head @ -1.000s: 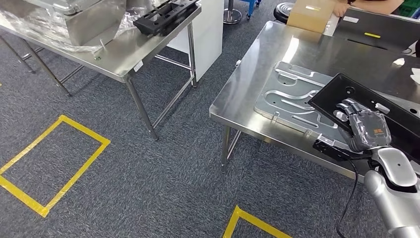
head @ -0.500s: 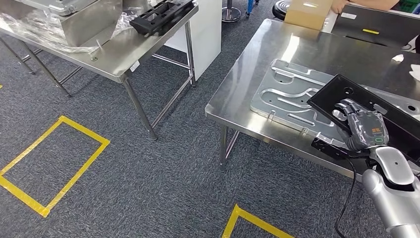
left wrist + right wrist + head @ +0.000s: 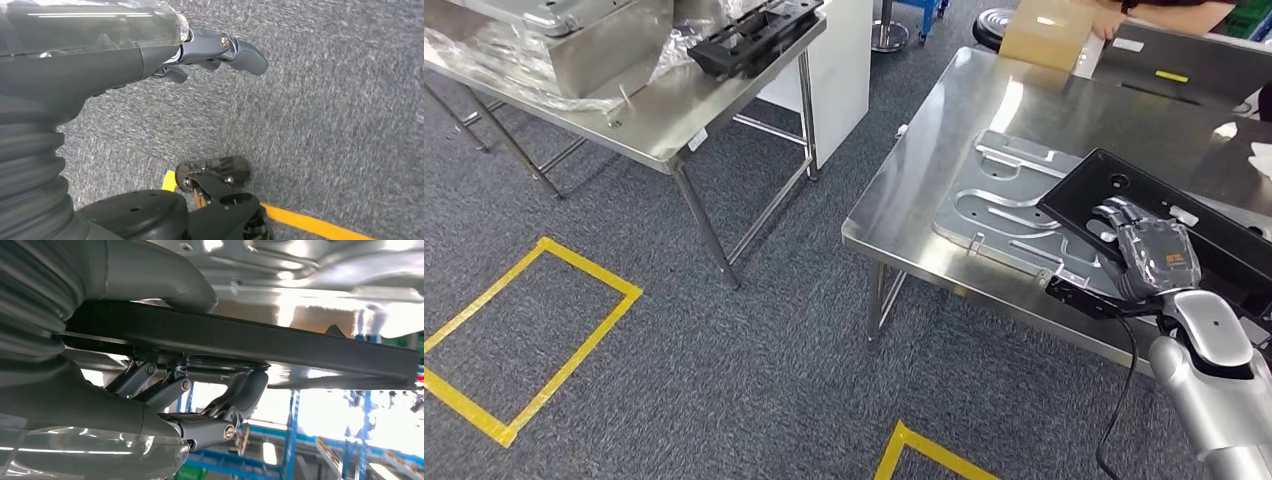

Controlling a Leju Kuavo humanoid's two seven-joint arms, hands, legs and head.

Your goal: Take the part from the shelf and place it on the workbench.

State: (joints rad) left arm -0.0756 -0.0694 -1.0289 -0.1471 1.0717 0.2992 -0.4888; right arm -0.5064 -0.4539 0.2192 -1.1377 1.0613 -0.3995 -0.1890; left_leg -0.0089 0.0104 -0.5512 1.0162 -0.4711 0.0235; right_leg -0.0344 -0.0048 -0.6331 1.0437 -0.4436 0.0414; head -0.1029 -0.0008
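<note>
Right hand [image 3: 1146, 255] is grasping the black flat part [image 3: 1159, 210] at its near edge, thumb under and fingers [image 3: 1114, 215] lying over the top face. In the right wrist view the same hand [image 3: 165, 405] is clamping the part's [image 3: 260, 340] dark edge, the fingers [image 3: 240, 395] pressing one face and the thumb [image 3: 170, 285] the other. The part is sitting tilted over the near right portion of the steel workbench [image 3: 924, 190], overlapping the right side of a silver stamped metal plate [image 3: 1004, 200] that is lying flat on the bench top; whether the part's far edge is touching the plate or bench cannot be told.

Left hand [image 3: 200, 47] is hanging over grey carpet [image 3: 325, 125], fingers [image 3: 245, 52] lightly bent and gripping nothing, released. A yellow tape line [image 3: 310, 222] is crossing the floor beneath it.

To the left, a second steel table [image 3: 664, 110] is carrying a black slotted bracket [image 3: 749, 35] and a steel box [image 3: 574, 40] partly wrapped in clear plastic. A cardboard box [image 3: 1049, 30] is standing at the workbench's far edge, with a person's hand [image 3: 1112, 20] beside it. Yellow tape squares [image 3: 534, 340] are marking the carpet.
</note>
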